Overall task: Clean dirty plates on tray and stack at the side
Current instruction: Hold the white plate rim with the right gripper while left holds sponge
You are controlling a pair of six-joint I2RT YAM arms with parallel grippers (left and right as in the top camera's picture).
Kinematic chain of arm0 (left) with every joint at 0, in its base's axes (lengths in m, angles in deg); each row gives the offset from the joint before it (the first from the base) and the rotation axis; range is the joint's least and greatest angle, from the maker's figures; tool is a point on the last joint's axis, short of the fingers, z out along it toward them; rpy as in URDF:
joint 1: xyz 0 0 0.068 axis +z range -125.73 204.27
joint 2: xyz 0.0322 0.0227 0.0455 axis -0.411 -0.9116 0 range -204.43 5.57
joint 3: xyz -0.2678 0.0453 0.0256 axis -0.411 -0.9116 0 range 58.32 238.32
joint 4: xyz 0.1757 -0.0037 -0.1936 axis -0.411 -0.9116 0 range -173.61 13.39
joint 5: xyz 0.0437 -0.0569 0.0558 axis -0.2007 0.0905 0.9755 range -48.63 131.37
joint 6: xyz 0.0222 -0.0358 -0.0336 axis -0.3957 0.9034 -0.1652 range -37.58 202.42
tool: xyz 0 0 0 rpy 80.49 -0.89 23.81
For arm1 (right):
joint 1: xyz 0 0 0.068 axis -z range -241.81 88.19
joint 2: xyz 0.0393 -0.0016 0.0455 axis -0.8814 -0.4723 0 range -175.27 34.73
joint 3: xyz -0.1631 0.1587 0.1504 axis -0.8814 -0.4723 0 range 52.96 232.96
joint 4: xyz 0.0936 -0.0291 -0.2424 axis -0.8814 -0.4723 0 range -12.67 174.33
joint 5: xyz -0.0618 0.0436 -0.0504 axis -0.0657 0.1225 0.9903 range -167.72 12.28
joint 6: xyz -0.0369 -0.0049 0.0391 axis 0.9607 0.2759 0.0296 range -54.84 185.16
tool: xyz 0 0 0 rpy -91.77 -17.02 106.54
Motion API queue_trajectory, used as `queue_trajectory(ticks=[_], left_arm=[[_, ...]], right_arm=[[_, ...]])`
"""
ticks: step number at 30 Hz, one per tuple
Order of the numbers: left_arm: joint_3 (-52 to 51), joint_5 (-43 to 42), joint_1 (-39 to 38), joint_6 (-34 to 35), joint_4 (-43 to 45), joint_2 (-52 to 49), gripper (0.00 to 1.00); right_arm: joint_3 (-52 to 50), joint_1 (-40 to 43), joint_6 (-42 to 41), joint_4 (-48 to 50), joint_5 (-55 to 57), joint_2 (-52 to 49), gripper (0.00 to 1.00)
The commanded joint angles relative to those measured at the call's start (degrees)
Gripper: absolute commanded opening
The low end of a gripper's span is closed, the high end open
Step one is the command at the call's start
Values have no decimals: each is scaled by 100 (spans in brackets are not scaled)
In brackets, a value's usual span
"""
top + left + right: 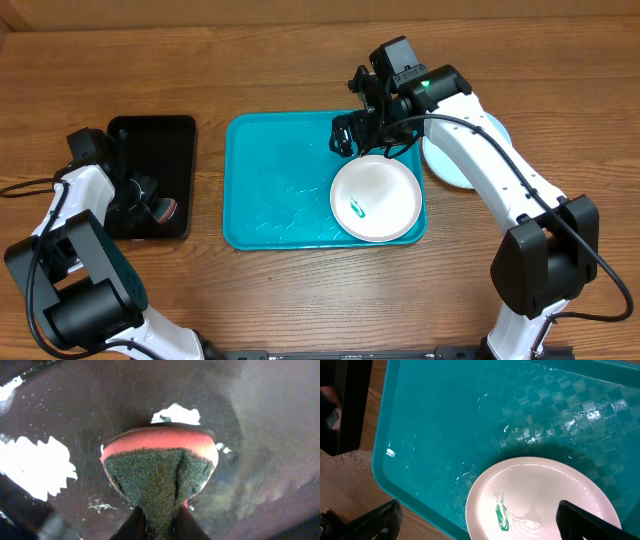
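Left gripper (159, 520) angled down left of turquoise tray (270, 180), clamped on sponge (160, 445), right gripper (477, 506) spread wide, empty, over tray's white plate (385, 190)

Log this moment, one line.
left gripper: shut on sponge, black tray | right gripper: open over white plate | light blue plate: beside turquoise tray

Even, warm light from above keeps the overhead view sharp, with soft shadows on the bench (300, 300). In the right wrist view glare flecks the tray (445, 425) and a pale sheen lies on the white plate (540, 485). The left wrist view is dim: the sponge (160, 475) is crisp, the black tray (75, 405) behind blurred, with blown-out white patches and grey haze, possibly reflection.
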Motion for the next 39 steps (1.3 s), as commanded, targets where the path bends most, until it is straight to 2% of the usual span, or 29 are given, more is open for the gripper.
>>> queue_trajectory(ticks=[1, 5, 10, 15, 18, 20, 22, 24, 30, 32, 35, 39], left_arm=[[42, -63, -17, -22, -92, -24, 4], [796, -398, 20, -192, -850, 44, 4], [2127, -398, 17, -188, -2087, 168, 4], [3110, -363, -24, -236, -2933, 413, 4], [2942, 479, -170, -326, -2924, 501, 4], [2457, 960, -326, -273, -2702, 468, 4], [1912, 931, -420, -426, -2319, 409, 4], [1414, 599, -481, -745, -2035, 334, 4], [1467, 284, -472, -811, -2050, 341, 4], [1467, 216, -476, -811, -2063, 341, 4], [1467, 37, -481, -811, -2055, 341, 4], [1467, -33, -481, -824, -2050, 341, 4]], right_arm=[[68, 35, 17, -4, 17, 33, 100], [68, 35, 17, -85, 42, 33, 100], [68, 35, 17, -131, 39, 33, 100], [22, 35, 17, -87, 39, 33, 100], [-87, 35, 20, 63, 70, 9, 100], [-205, 35, 17, 186, 251, -22, 100], [-382, 35, 17, 317, 592, -37, 100], [-739, 35, 15, 557, 1480, -48, 100], [-1193, 83, 20, 844, 2905, -48, 100], [-1283, 118, 22, 938, 3064, -48, 98], [-1405, 212, 22, 1104, 2949, -101, 84], [-1512, 310, 109, 1193, 2566, -339, 84]])
